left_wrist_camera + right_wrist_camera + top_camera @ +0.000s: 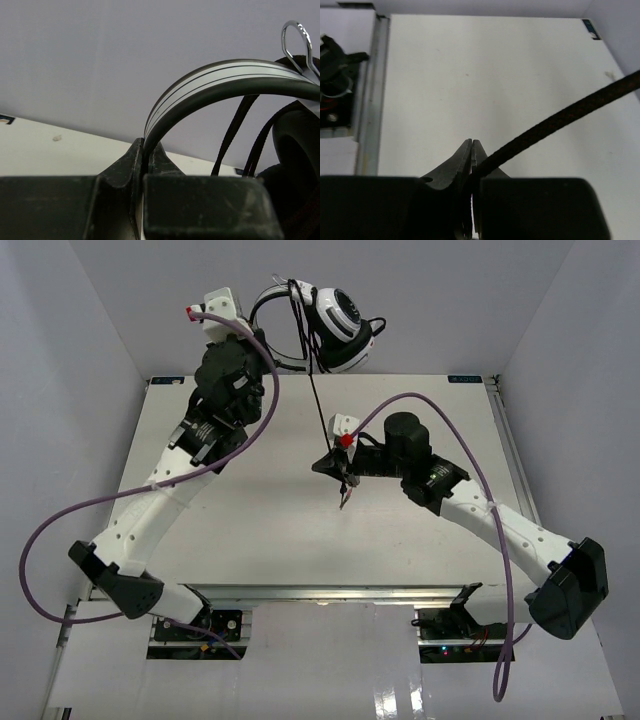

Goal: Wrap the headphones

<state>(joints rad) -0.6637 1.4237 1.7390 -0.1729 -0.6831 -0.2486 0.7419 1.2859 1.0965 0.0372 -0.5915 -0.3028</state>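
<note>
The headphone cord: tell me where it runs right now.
In the top view the cord runs straight from the headphones, held by the left gripper at upper centre, down to the right gripper, shut on it mid-frame.

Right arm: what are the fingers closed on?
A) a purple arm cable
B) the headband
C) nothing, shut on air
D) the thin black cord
D: in the right wrist view the right fingers are pinched shut on the black cord, which leaves them toward the upper right of that view.
</note>
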